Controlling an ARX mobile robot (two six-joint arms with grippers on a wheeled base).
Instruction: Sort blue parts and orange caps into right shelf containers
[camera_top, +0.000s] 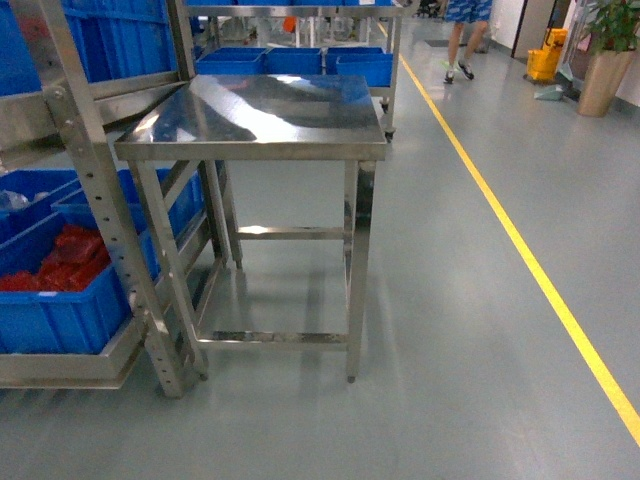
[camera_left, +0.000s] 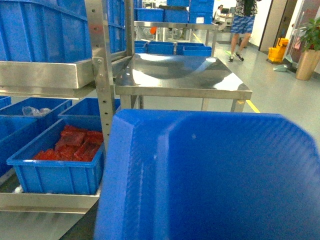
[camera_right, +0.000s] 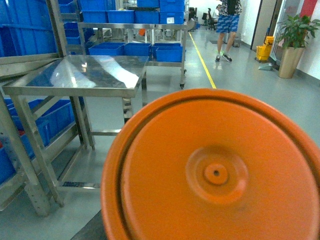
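While a blue part (camera_left: 210, 180) fills the left wrist view and an orange cap (camera_right: 215, 170) the right, neither gripper shows; blue crates (camera_top: 60, 290) sit on the shelf left of the steel counter (camera_top: 260, 125).

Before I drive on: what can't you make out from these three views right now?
- Left claw: left wrist view, hidden behind the blue part filling the foreground; open or shut unknown.
- Right claw: right wrist view, hidden behind the orange cap.
- Both claws: absent from the head view.
- Red items in the crate: too blurred to identify.
- Person: cut off by the head view's top edge.
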